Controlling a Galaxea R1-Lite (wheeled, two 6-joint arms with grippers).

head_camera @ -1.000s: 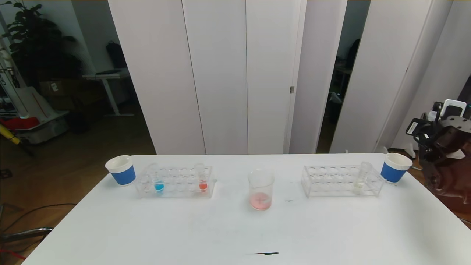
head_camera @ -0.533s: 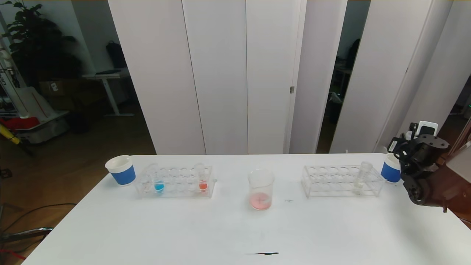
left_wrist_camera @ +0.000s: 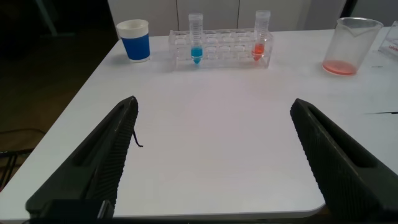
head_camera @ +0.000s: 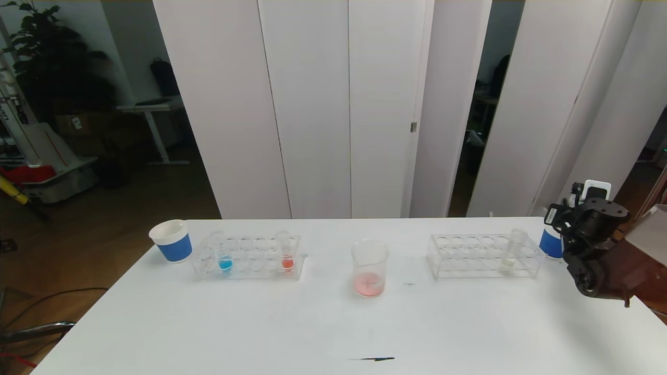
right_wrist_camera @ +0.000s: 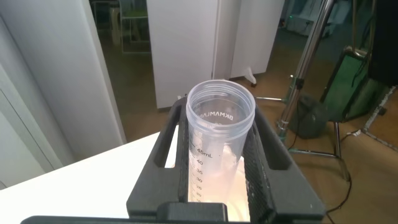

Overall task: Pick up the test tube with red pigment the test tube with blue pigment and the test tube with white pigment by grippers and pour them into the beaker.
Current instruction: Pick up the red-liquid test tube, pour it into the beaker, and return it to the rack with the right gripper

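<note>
The test tube with blue pigment (head_camera: 225, 256) and a tube with orange-red pigment (head_camera: 286, 255) stand in the left clear rack (head_camera: 247, 258). The test tube with white pigment (head_camera: 513, 253) stands in the right rack (head_camera: 482, 255). The beaker (head_camera: 370, 268) stands between the racks with pinkish-red liquid at its bottom. My right gripper (head_camera: 565, 221) hangs at the table's right edge, beside the right paper cup. It is shut on a clear graduated tube (right_wrist_camera: 221, 112) with no coloured pigment showing. My left gripper (left_wrist_camera: 214, 106) is open and empty, low over the table's near side, out of the head view.
White paper cups with blue bands stand at the far left (head_camera: 171, 240) and far right (head_camera: 550, 244) of the white table (head_camera: 312, 323). A small dark mark (head_camera: 372, 359) lies near the front edge. White panels stand behind the table.
My right arm has moved left and down from off the table's right side to beside the right paper cup. Nothing on the table has moved.
</note>
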